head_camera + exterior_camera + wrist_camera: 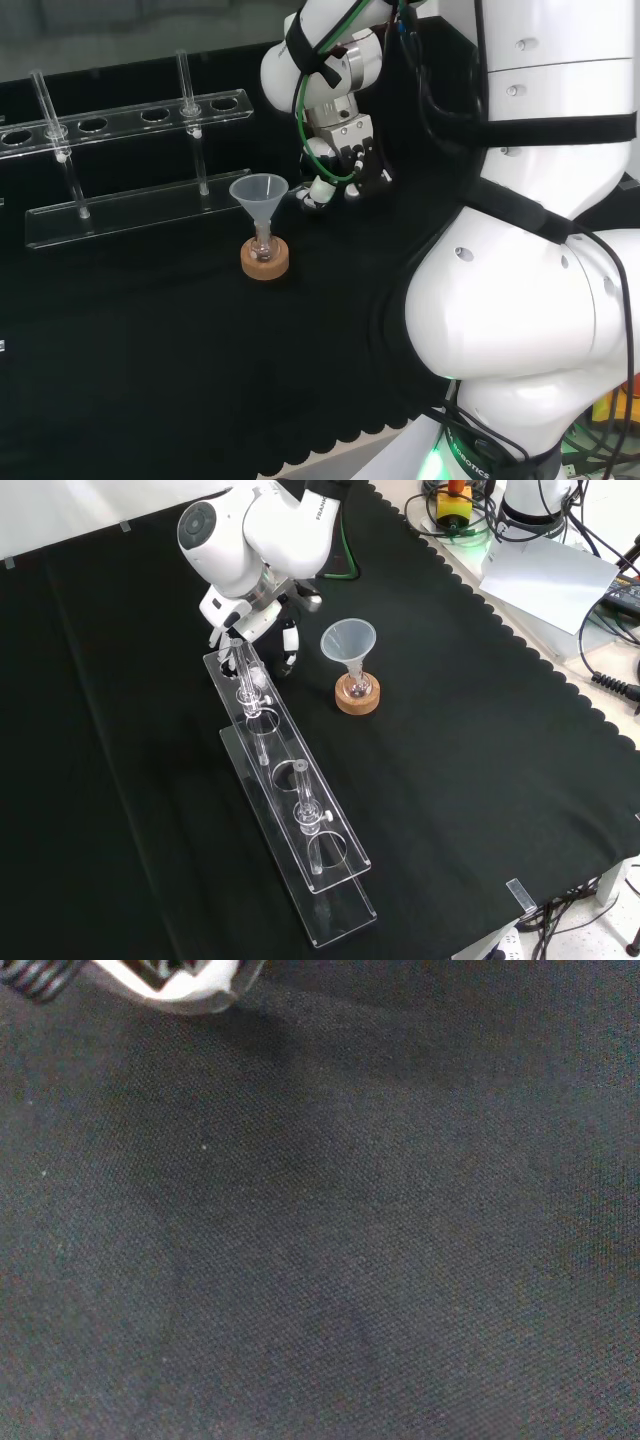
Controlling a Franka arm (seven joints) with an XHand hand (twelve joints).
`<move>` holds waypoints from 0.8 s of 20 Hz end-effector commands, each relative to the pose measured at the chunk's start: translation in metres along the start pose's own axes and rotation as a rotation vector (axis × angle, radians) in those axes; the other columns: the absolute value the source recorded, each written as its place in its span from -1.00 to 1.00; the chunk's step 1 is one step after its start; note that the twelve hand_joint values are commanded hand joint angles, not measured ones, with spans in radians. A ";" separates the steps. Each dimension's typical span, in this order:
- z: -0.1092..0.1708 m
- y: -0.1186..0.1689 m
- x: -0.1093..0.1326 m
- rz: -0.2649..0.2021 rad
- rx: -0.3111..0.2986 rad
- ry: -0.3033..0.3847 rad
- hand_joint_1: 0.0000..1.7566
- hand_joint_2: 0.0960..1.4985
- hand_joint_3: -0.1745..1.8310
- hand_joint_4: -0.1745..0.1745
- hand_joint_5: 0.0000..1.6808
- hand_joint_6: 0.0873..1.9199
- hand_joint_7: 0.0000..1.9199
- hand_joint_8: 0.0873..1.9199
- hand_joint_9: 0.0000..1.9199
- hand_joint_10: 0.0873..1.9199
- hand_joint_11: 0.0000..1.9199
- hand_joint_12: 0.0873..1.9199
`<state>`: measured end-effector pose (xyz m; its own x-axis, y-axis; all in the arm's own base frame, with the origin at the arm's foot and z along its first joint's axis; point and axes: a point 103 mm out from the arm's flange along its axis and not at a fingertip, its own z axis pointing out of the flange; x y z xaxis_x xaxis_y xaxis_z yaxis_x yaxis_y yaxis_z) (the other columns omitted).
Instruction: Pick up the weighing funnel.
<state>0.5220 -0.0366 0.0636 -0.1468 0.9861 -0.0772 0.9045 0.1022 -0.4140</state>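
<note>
Hand (345,152) low between funnel (259,192) and rack (345,875) end; grip unreadable; front view: open cloth (480,740) rightward.

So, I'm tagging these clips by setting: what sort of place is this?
Most likely a chemistry lab bench set up for robot trials: a clear test-tube rack with glass tubes, a funnel standing in a small flask on a cork ring, and a white robot arm over black cloth.

hand (345,160) just right of funnel (260,192) | funnel in flask (262,243) | on cork ring (266,264)
</note>
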 end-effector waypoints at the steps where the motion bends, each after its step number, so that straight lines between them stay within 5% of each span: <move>1: 0.001 0.001 0.001 -0.004 0.004 -0.004 -0.04 -0.17 -0.22 -0.15 -0.25 -0.45 -0.51 -0.35 -0.23 -0.52 -0.52 0.30; 6: 0.001 0.001 0.003 0.002 0.010 -0.023 -0.04 -0.16 -0.22 -0.02 -0.10 -0.38 -0.51 -0.35 -0.23 -0.52 -0.52 0.31; 8: 0.000 0.002 0.004 0.008 0.013 -0.039 -0.03 -0.15 -0.22 0.16 0.09 -0.35 -0.50 -0.35 -0.23 -0.51 -0.51 0.30; 11: 0.000 0.003 0.006 0.029 0.010 -0.085 0.16 0.04 -0.39 0.86 0.28 -0.19 -0.47 -0.35 -0.20 -0.51 -0.49 0.29; 16: -0.006 0.000 0.005 0.045 -0.003 -0.104 0.25 -0.13 -0.18 1.00 0.40 -0.18 -0.42 -0.38 -0.12 -0.57 -0.36 0.21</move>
<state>0.5248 -0.0283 0.0641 -0.1516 0.9750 -0.1625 0.9065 0.0716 -0.4161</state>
